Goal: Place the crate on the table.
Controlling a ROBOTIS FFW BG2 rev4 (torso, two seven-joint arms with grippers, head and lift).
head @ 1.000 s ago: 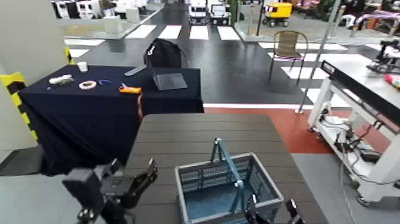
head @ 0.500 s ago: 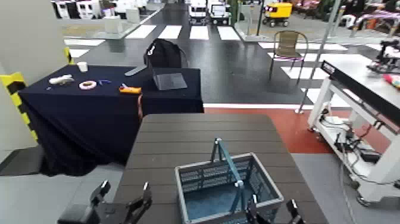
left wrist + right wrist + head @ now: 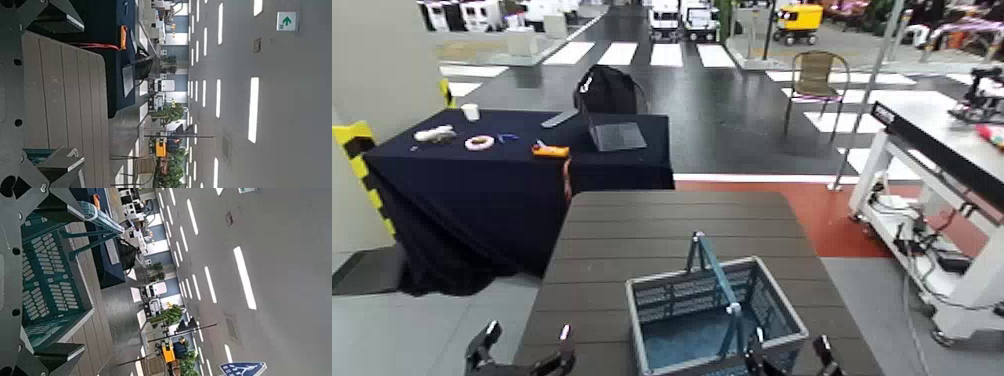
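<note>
Crate (image 3: 716,318): sits on the table's (image 3: 662,225) near right part, handle (image 3: 713,270) upright.
Left gripper (image 3: 522,350): low at the table's near left corner, fingers spread, grasping nothing.
Right gripper (image 3: 787,355): just beside the crate's near right corner, fingers parted, released.
Background: navy-draped table (image 3: 482,180) beyond.

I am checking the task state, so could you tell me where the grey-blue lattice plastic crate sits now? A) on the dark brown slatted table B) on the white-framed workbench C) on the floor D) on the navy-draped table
A: the grey-blue lattice plastic crate rests on the dark brown slatted table, near its front edge.
</note>
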